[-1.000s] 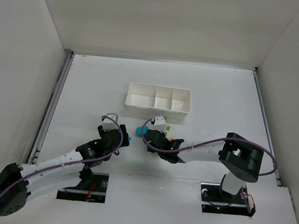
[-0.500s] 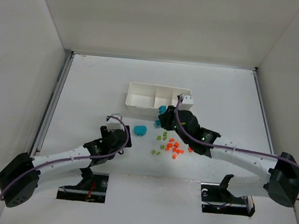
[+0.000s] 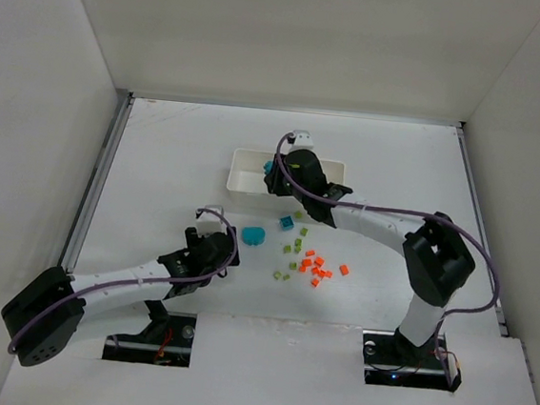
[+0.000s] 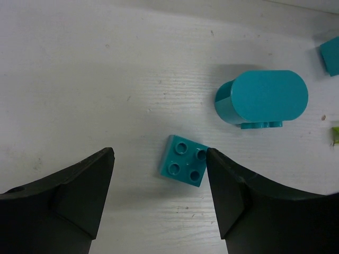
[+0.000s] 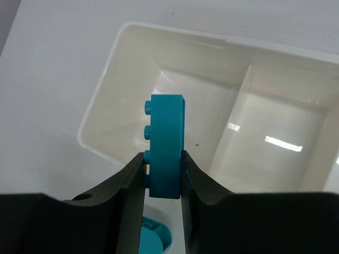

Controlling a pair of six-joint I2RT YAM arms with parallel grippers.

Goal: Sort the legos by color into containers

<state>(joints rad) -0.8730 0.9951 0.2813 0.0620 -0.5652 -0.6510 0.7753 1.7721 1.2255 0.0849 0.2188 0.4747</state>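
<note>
Left gripper [image 4: 159, 154] wide open, holding nothing; small teal 2x2 brick [image 4: 183, 168] between its fingers [image 4: 249, 201], hard by the 3 o'clock one, rounded teal brick [image 4: 263, 98] at 1 o'clock of it. Loose lime-green bricks [image 3: 294, 248] and orange bricks [image 3: 316, 267] lie at 3 o'clock of the rounded one. Right gripper [image 5: 162, 159] is clamped on an upright teal brick [image 5: 165, 132] over the left compartment [image 5: 175, 100] of the white tray [image 5: 100, 114], 12 o'clock of the rounded one.
</note>
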